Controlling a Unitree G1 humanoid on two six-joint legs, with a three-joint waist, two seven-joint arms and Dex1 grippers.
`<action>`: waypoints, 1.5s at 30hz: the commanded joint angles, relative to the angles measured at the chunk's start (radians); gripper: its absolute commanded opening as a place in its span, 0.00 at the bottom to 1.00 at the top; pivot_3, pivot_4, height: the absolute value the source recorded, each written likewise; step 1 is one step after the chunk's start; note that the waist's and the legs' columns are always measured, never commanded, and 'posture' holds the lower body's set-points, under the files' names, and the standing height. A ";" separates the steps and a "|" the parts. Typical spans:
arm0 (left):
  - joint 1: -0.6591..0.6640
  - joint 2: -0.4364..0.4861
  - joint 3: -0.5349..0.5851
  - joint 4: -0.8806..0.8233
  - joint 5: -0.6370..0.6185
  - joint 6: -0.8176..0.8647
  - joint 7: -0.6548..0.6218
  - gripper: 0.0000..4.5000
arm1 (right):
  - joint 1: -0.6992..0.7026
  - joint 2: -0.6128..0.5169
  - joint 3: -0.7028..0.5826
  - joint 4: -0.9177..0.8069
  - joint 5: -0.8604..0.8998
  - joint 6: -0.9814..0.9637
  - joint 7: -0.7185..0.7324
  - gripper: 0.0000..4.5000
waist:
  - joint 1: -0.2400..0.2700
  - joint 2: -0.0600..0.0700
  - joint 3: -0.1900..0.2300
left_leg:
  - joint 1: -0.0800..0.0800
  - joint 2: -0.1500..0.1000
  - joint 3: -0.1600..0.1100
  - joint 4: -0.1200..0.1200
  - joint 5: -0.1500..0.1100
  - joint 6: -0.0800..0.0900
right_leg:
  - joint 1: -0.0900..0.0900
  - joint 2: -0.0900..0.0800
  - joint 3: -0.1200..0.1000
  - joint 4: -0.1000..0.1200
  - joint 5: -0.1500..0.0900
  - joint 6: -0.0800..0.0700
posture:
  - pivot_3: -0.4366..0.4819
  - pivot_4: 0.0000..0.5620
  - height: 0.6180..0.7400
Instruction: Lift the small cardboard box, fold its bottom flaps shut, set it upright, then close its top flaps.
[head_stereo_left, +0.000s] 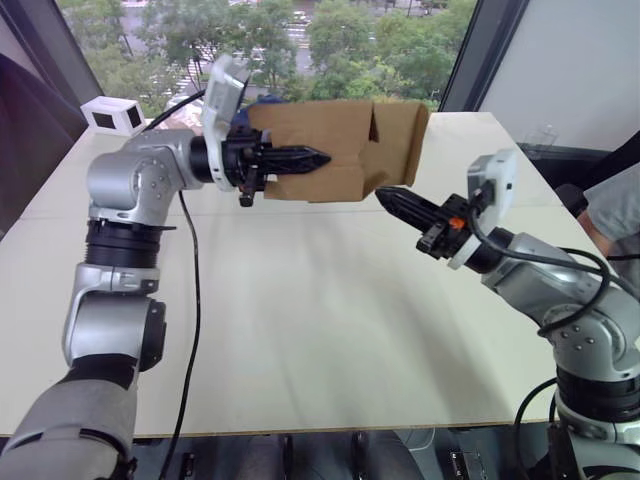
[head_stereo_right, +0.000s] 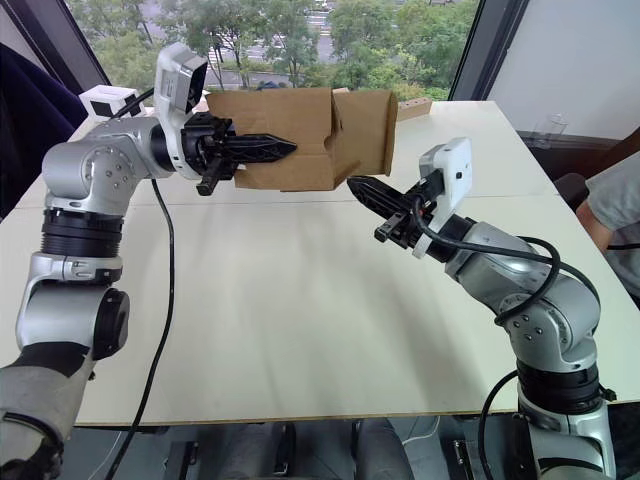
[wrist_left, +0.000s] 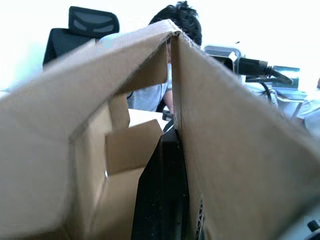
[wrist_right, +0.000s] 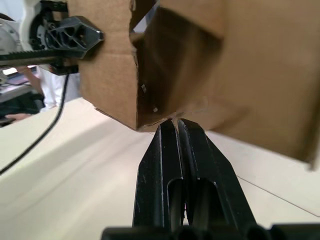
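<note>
Nearby, white box (head_stereo_left: 113, 116) left of small cardboard box (head_stereo_left: 335, 150), table (head_stereo_left: 320, 330) beneath.

Item count, as observed from beside the table:

- Small cardboard box (head_stereo_left: 330, 140): one, plain brown.
- Grippers: two, namely the left gripper (head_stereo_left: 300, 158) and the right gripper (head_stereo_left: 395, 200), each with two black fingers.
- White box with a dark window (head_stereo_left: 113, 116): one, at the far left corner of the table.
- Table (head_stereo_left: 320, 330): one, light-topped.
- Black cable (head_stereo_left: 190, 300): one along the left arm.
- Office chair (wrist_left: 92, 25): one, black.
- Person (head_stereo_left: 610, 215): one visible at the right edge.
</note>
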 joint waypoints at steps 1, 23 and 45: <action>-0.002 0.019 -0.006 -0.052 -0.009 0.000 -0.019 0.00 | -0.039 0.039 -0.015 -0.016 0.045 -0.013 -0.001 0.01 | 0.000 0.000 0.000 | 0.000 0.000 0.000 0.000 0.000 0.000 | 0.000 0.000 0.000 0.000 0.000 0.000 | 0.48 0.27 1.00; -0.004 0.053 0.008 -0.061 -0.010 0.003 -0.026 0.00 | -0.052 0.002 0.004 -0.027 -0.007 -0.002 0.136 0.01 | 0.002 0.000 0.000 | 0.000 0.000 0.000 0.000 0.000 0.000 | 0.000 0.000 0.000 0.000 0.000 0.000 | 0.48 0.27 1.00; -0.006 0.029 0.032 -0.095 -0.053 0.017 -0.008 0.00 | -0.162 -0.108 -0.092 0.426 -0.204 -0.205 0.143 0.01 | -0.004 0.001 0.001 | 0.000 0.000 0.002 0.000 0.000 0.000 | -0.001 0.000 0.001 0.001 0.000 0.000 | 0.48 0.27 1.00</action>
